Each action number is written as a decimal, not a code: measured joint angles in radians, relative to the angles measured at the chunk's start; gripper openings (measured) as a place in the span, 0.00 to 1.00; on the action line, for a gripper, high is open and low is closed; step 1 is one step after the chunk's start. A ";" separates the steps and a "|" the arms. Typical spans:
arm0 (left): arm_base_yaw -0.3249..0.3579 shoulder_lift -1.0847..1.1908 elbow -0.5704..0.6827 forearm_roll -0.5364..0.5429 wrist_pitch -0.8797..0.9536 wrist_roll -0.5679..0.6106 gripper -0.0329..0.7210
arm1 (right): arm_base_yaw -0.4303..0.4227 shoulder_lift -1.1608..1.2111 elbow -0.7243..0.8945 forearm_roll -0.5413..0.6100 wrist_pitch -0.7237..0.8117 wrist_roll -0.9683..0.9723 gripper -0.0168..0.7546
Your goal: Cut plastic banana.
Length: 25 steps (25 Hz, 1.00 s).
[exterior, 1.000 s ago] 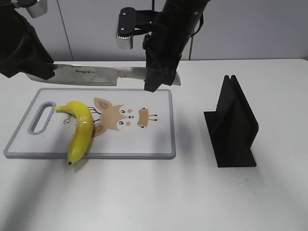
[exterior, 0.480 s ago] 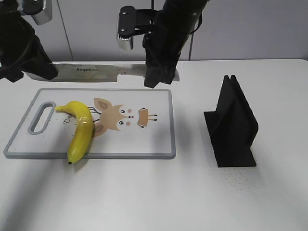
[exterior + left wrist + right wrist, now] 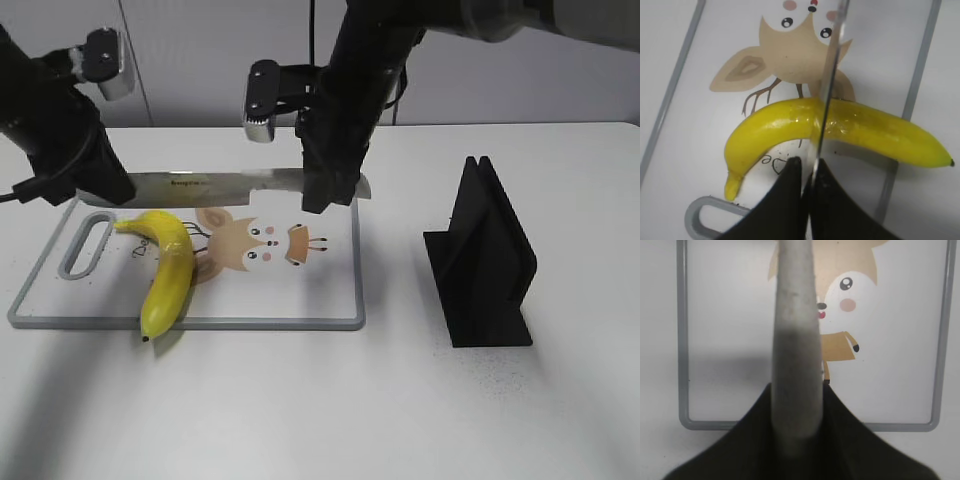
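Both hands, left [image 3: 105,185] and right [image 3: 325,185], pinch knife [image 3: 235,183] level over banana [image 3: 168,270]; blade lettering unreadable.

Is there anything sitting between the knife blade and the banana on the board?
Nothing visible. The knife, held by both grippers, hangs above the banana on the cutting board; the left wrist view shows only open space between them.

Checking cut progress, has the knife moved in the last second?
Yes. The knife has come down toward the board, its blade now overlapping the board's far edge.
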<state>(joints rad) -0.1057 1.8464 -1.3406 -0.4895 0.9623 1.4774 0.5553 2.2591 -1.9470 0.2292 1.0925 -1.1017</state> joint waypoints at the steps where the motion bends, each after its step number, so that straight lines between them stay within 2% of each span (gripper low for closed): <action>1: 0.000 0.019 0.000 -0.004 -0.005 0.001 0.07 | 0.000 0.010 0.000 -0.001 0.001 0.001 0.25; 7: 0.000 0.151 0.024 -0.042 -0.037 0.013 0.07 | -0.003 0.131 -0.003 0.000 0.012 0.008 0.25; 25: 0.008 0.182 0.020 -0.091 -0.027 0.027 0.08 | -0.009 0.154 -0.019 -0.001 0.024 0.007 0.26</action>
<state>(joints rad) -0.0978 2.0283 -1.3209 -0.5802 0.9354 1.5045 0.5465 2.4130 -1.9662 0.2285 1.1165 -1.0947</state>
